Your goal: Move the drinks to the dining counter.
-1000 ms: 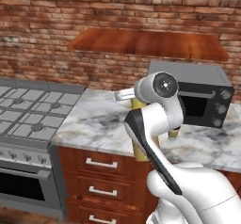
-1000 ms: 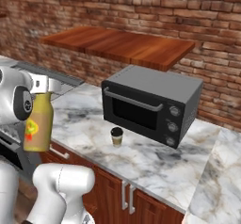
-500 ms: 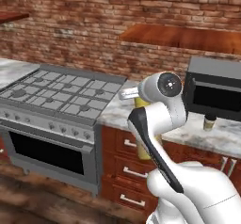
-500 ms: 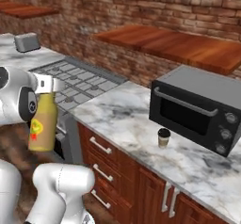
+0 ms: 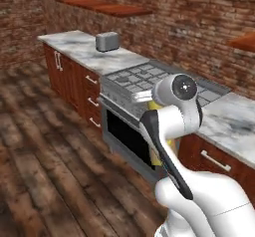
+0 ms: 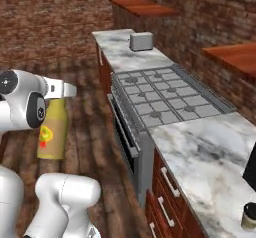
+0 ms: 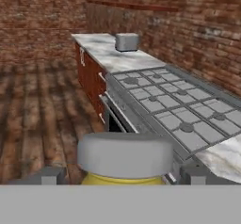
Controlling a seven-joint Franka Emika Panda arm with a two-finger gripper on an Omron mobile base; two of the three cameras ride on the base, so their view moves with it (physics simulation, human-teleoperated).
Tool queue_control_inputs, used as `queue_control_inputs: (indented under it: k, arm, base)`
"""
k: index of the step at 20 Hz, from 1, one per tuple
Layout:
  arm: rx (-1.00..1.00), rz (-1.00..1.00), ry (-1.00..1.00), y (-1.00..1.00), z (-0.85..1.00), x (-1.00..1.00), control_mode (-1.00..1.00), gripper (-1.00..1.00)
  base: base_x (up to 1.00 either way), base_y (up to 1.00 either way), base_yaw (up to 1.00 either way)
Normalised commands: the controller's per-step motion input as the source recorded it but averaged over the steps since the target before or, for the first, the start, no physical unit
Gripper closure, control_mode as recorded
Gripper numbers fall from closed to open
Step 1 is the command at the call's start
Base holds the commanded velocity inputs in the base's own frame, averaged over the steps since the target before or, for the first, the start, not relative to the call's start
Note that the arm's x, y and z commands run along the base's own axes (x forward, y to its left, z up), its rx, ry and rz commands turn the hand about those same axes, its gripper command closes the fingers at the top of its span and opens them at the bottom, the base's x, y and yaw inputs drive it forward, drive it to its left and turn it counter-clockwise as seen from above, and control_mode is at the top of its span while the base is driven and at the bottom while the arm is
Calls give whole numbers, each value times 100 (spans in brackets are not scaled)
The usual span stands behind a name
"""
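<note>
Mustard-yellow bottle [image 6: 52, 129] carried upright off the floor, grey cap [image 7: 124, 155] seated between the two dark finger tips; gripper [image 7: 123, 175] clamped wide around the neck just under that cap, at 6 o'clock of the hand view. Seen from the right base view hanging at 9 o'clock, beside the white arm and over the wooden floor [image 6: 92, 132], red label facing out. Probably mid-transport, with the dining counter nowhere visible yet. For a clean carry: keep the wrist level so the tall body stays vertical, avoid sharp turns of the base that could swing the bottle in the grip, hold it clear of the stove [image 6: 170, 97] front while passing. Count in sight: one yellow bottle, one paper cup [image 6: 249, 216] with black lid left on the marble worktop [image 6: 210, 157] at 5 o'clock, one toaster [image 6: 141, 41] at 12 o'clock, one stove. Teal bottle not made out.
</note>
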Motion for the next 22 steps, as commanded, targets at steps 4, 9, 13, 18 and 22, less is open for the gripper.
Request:
queue_control_inputs:
  k: [4,9,13,18,22]
  arm:
    - [0,0,0,0,0,0,100,100]
    - [0,0,0,0,0,0,100,100]
    - [0,0,0,0,0,0,100,100]
    - [0,0,0,0,0,0,100,100]
    - [0,0,0,0,0,0,100,100]
  base:
    - [0,0,100]
    - [28,-1,96]
    - [80,-29,74]
    - [100,-38,64]
    - [100,-82,41]
